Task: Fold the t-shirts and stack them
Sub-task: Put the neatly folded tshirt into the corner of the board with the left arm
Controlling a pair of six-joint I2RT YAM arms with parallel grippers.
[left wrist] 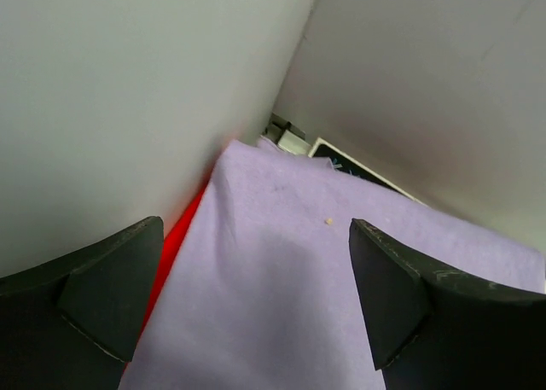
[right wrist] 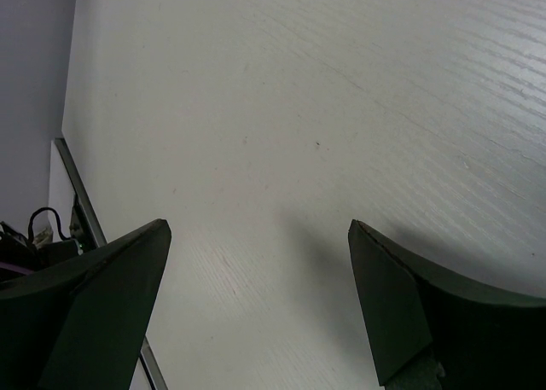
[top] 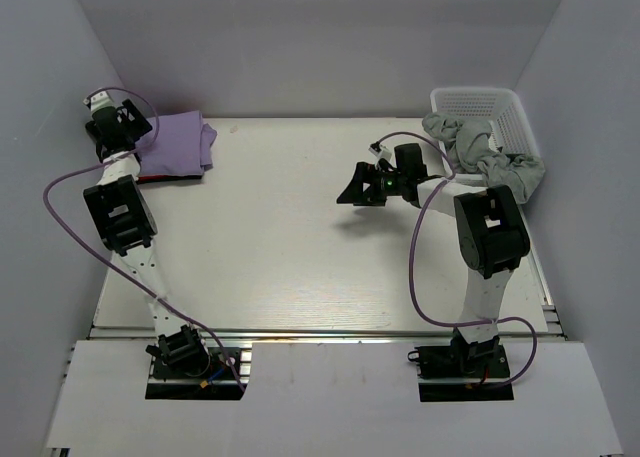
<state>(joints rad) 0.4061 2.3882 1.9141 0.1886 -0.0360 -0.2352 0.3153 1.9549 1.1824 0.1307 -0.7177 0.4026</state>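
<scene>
Since the lavender t-shirt (top: 178,142) lies folded on top of the red t-shirt (left wrist: 175,245) in the far-left corner of the desk (top: 300,267), stack looks done imo | left gripper (left wrist: 256,266) wide, empty, just above it | right gripper (right wrist: 256,270) wide, empty, mid-desk

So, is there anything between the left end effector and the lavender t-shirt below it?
Nothing visible. The left end effector hangs open directly over the lavender t-shirt, which lies on the red t-shirt by the wall.
</scene>
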